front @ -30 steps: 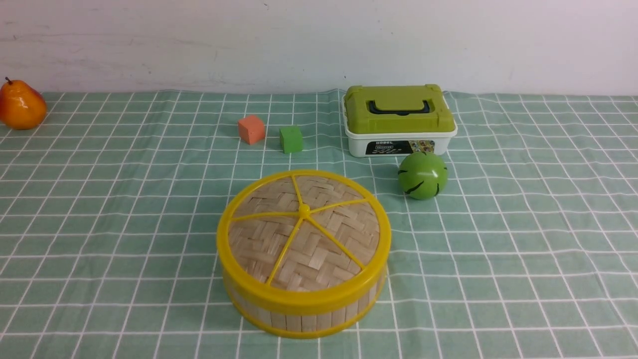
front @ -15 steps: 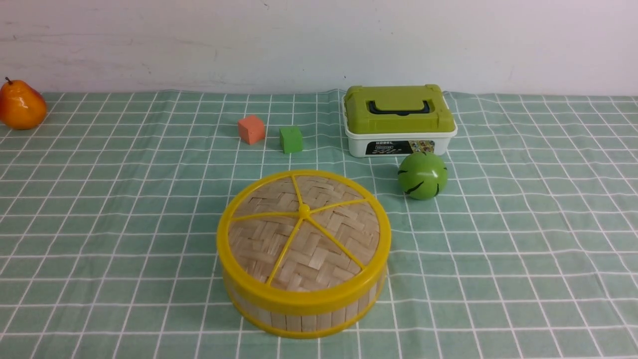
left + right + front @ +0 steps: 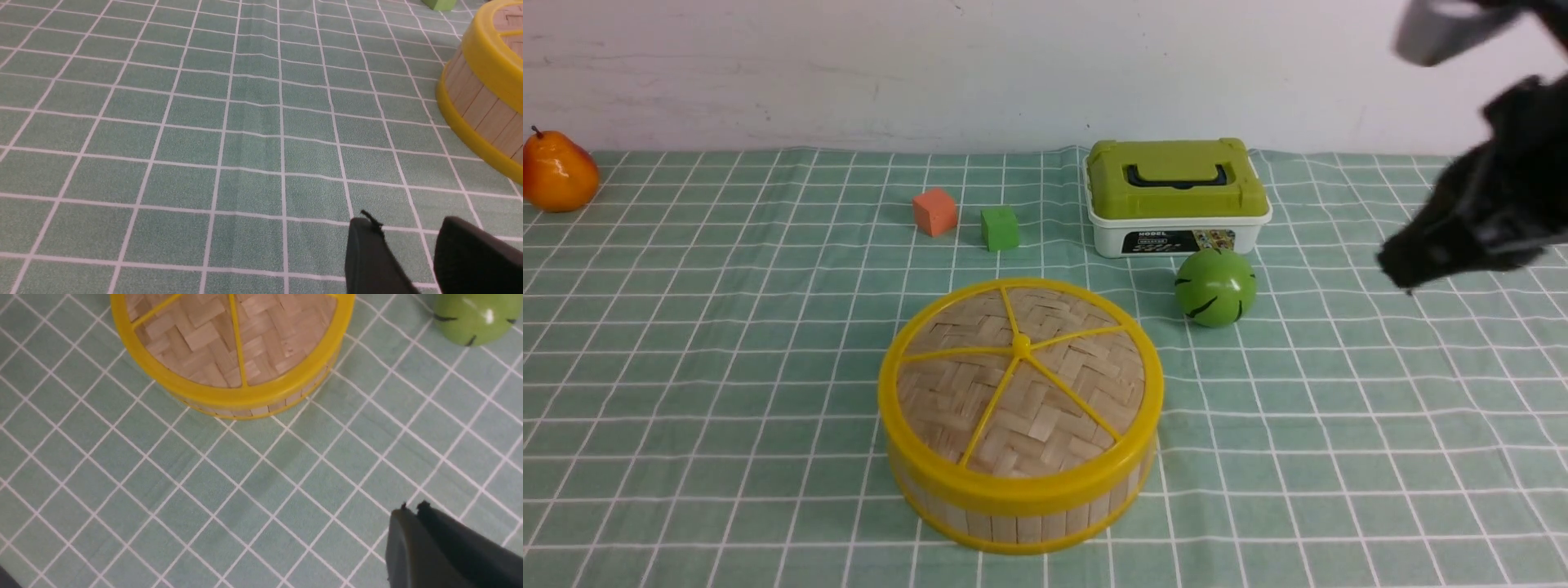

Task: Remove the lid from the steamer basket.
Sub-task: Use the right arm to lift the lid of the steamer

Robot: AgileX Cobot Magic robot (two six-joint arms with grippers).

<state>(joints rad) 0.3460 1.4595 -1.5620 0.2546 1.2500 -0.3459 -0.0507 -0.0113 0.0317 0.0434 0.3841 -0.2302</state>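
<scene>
On the checked surface (image 3: pixel 1339 490), saw the bamboo lid (image 3: pixel 1045 416) seated atop the steamer basket (image 3: pixel 1029 527). Found right tool (image 3: pixel 412 506) pinched closed, empty; left tool (image 3: pixel 408 222) slightly parted, empty. Judged it the approach step, next calling for opening right tool toward the center knob (image 3: pixel 1021 345).

You see woven bamboo on the lid (image 3: pixel 1045 420), smooth glossy plastic on its yellow rim (image 3: pixel 1013 492), and matt wooden slats on the steamer basket wall (image 3: pixel 1029 525).
</scene>
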